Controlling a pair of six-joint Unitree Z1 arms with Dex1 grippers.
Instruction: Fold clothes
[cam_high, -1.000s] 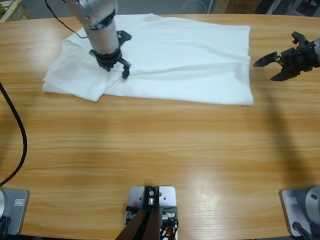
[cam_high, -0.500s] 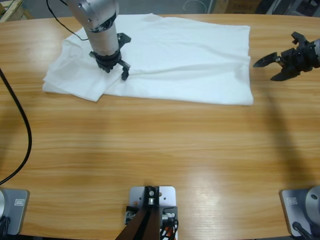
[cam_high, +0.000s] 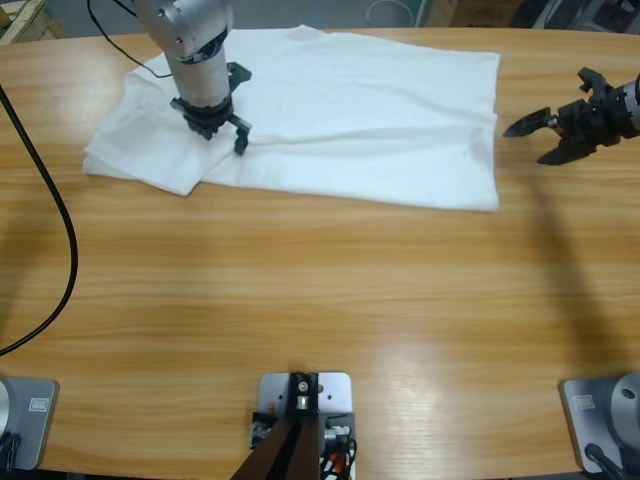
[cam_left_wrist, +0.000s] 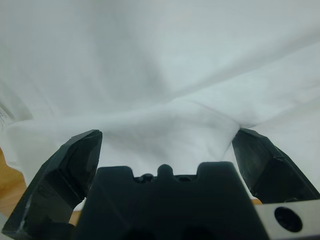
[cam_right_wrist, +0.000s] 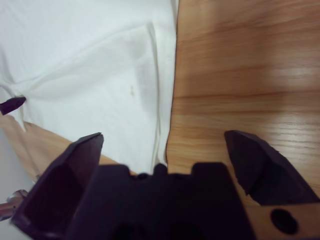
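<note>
Clothes (cam_high: 340, 110) lie spread across the far part of the wooden counter (cam_high: 320, 290): a white T-shirt, mostly flat, reaching from the far left to right of the middle, with its near-left corner folded into a doubled flap. The left gripper (cam_high: 222, 128) comes down from the top left on its silver arm and stands over that left part of the shirt, beside a crease that runs rightwards. In the left wrist view its black jaws are spread wide, with a raised ridge of white fabric (cam_left_wrist: 165, 115) between them; whether the tips press into the cloth or only hover just above it is hard to tell. A sliver of bare wood shows at the lower left of that view.

The right gripper (cam_high: 545, 135) enters from the right edge and hangs over bare counter, just beside the shirt's right hem and apart from it. Its jaws are also wide and hold nothing. The right wrist view looks along them to the shirt's hemmed edge (cam_right_wrist: 165, 100), which lies flat on the wood. A black cable (cam_high: 60, 230) curves over the counter's left end.
</note>
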